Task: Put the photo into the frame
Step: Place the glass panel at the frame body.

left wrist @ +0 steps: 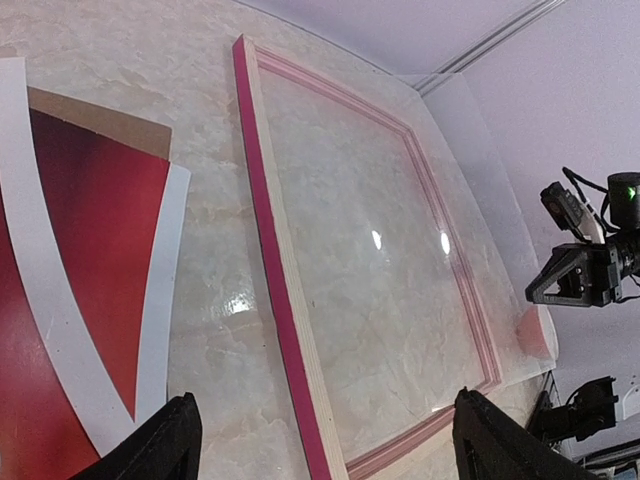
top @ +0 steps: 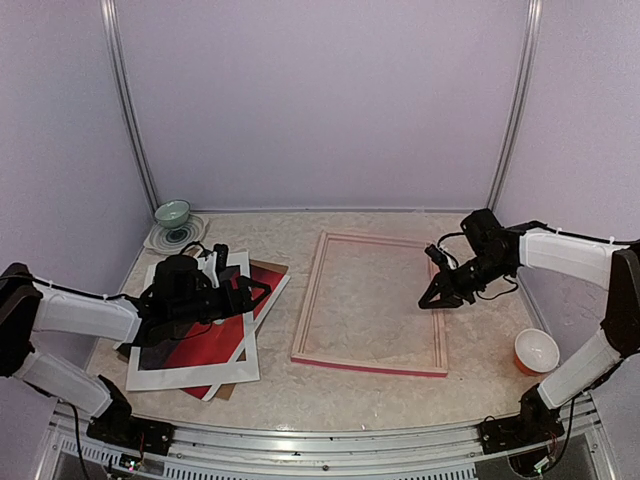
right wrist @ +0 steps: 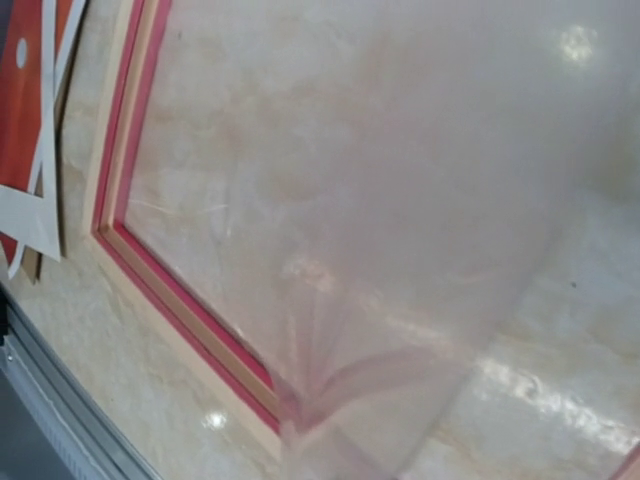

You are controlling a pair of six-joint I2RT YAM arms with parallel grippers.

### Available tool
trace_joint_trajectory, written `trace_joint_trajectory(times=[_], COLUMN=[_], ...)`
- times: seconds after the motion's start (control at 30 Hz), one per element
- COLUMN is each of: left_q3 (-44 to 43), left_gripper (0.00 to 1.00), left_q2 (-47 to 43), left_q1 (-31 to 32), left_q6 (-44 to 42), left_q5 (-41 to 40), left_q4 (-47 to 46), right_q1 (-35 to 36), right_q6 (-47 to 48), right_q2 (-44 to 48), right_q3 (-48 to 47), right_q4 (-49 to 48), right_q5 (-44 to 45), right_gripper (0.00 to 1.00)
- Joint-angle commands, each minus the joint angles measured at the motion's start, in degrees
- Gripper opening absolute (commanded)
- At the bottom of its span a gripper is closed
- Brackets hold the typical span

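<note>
A robotics lab test booth: plain lilac walls [top: 320,100] joined by metal corner posts [top: 128,120] close in a marble-look tabletop [top: 380,395], an aluminium rail [top: 320,442] runs along its near edge, and a left arm [top: 80,315] and a right arm [top: 565,255] stand bolted there, black cables [top: 74,418] at their bases

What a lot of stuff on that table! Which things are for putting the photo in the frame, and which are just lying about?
For the job:
red sunset photo print
rectangular pink-and-pale-wood picture frame

Just lying about:
white mat board with a window
brown backing board
green bowl
ring-patterned saucer
orange cup
</note>
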State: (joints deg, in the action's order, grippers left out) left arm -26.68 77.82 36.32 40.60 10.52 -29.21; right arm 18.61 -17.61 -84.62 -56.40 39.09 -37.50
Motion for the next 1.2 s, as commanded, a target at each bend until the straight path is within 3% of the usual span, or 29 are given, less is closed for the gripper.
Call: trace_joint_trajectory(times=[0.0,0.4,0.57,0.77,1.17], left_q3=[-1.54,-2.81,-2.85,-2.94,-3.1], left_gripper=[0.86,0.86,0.86,0.86,0.86], left_q2=[0.83,2.22,2.13,2.07,1.66], left_q1=[0.83,2.48,2.92,3.4,4.29], left_q6=[0.39,0.79,0.88,0.97,1.15], left_q5=[-0.28,-1.19,-1.71,-2.13,-2.9], left_q4=[-1.46,-0.87,-0.54,-0.41,0.2], right_q1=[0.72,0.65,-0.15,-1.82,-2.79], right_q6=[-3.2,-7.79,-8.96,-10.67,-16.36], right_q2=[-0.72,-2.39,-1.87,-1.65,-2.49], right_q3=[1.46,5.35,6.39,7.93,11.86], right_q4=[-3.69,-12.91,-14.82,-18.2,-31.0], right_q5=[1.02,4.58,6.1,6.89,5.24], right_gripper=[0.12,0.44,0.5,0.65,0.7])
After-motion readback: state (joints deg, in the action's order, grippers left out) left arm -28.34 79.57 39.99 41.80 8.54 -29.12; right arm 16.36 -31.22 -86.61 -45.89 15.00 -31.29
